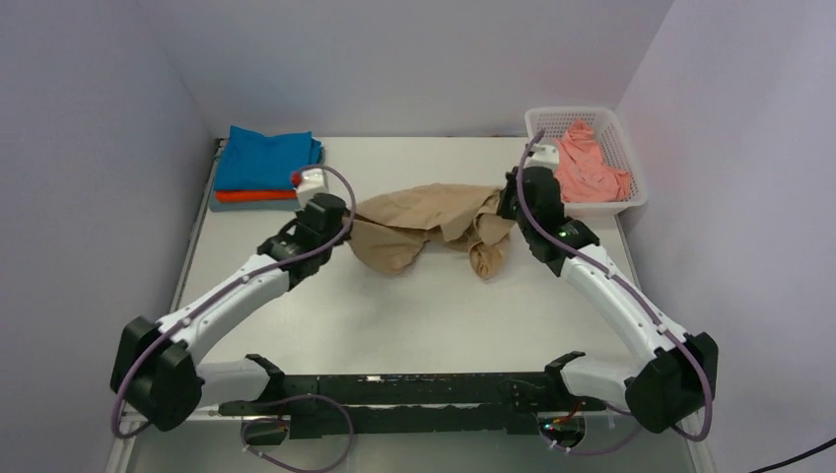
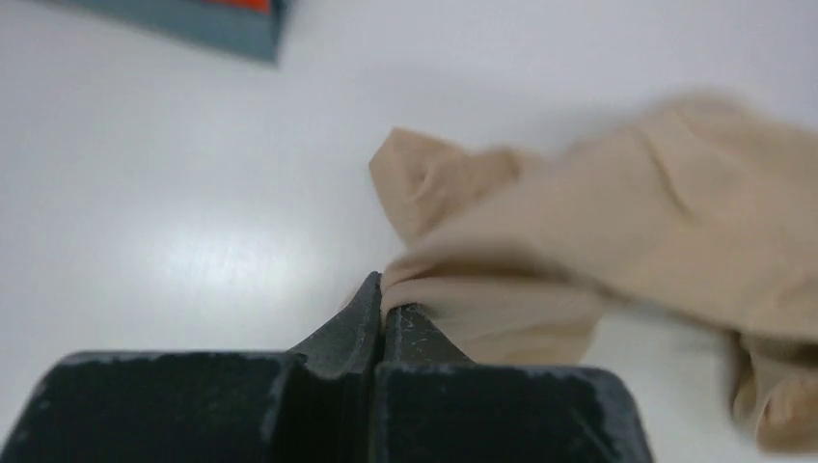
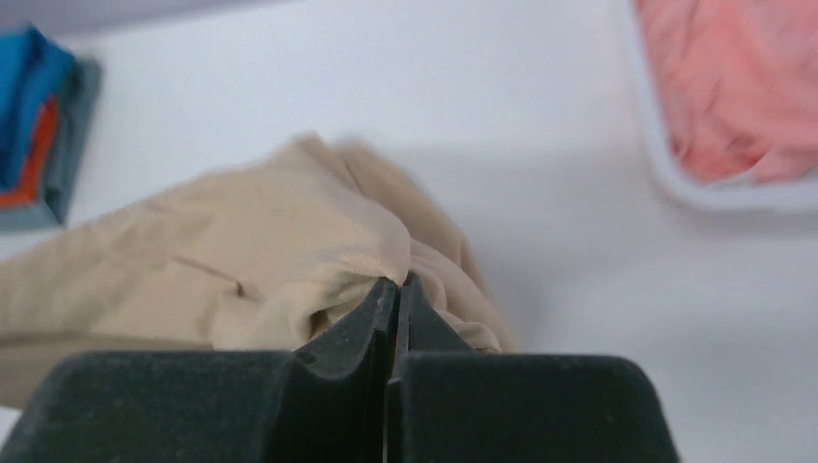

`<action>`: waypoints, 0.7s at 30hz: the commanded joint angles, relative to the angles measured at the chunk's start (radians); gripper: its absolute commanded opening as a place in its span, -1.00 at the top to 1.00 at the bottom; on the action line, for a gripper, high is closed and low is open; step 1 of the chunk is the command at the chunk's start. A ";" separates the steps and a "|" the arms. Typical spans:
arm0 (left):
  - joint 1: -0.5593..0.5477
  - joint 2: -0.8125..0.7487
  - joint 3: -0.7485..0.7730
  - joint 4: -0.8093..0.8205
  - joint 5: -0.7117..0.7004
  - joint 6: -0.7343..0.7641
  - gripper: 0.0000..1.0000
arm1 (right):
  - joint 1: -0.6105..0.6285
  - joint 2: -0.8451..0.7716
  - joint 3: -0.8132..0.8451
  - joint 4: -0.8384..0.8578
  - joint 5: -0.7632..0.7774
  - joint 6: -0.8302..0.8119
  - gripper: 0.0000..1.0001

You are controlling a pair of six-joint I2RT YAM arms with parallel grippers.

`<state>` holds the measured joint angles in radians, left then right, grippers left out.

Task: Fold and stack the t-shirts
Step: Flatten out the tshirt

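Observation:
A tan-beige t-shirt (image 1: 424, 227) hangs crumpled between my two grippers over the middle of the table. My left gripper (image 1: 340, 229) is shut on its left edge; in the left wrist view (image 2: 384, 289) cloth is pinched at the fingertips. My right gripper (image 1: 508, 202) is shut on its right edge, as the right wrist view (image 3: 395, 287) shows. A folded stack with the bright blue shirt (image 1: 266, 158) on top, orange-red (image 1: 254, 195) under it and grey (image 1: 246, 206) at the bottom lies at the back left. The salmon pink shirt (image 1: 587, 168) lies in the basket.
The white mesh basket (image 1: 631, 148) stands at the back right, close behind my right gripper. White walls close in the table on the left, back and right. The arm bases and a black rail sit along the near edge.

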<state>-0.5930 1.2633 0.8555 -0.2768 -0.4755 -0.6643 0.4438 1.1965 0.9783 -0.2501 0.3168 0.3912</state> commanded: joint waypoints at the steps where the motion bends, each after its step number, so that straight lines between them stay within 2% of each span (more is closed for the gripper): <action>1: 0.068 -0.165 0.127 -0.095 -0.245 0.126 1.00 | -0.028 -0.116 0.158 0.047 0.096 -0.137 1.00; 5: 0.101 -0.306 0.198 -0.046 -0.303 0.260 1.00 | -0.038 -0.174 0.265 0.025 0.144 -0.206 1.00; 9: 0.102 -0.444 0.267 0.018 -0.287 0.377 1.00 | -0.039 -0.255 0.346 0.005 0.054 -0.233 1.00; 15: 0.101 -0.615 0.392 0.018 -0.128 0.477 1.00 | -0.039 -0.358 0.489 -0.081 -0.149 -0.205 1.00; 21: 0.101 -0.648 0.573 -0.029 0.010 0.554 1.00 | -0.039 -0.400 0.611 -0.125 -0.272 -0.194 1.00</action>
<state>-0.5056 0.6281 1.3098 -0.3080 -0.5014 -0.2161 0.4206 0.8272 1.4929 -0.3779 0.0662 0.2077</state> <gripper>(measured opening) 0.019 0.013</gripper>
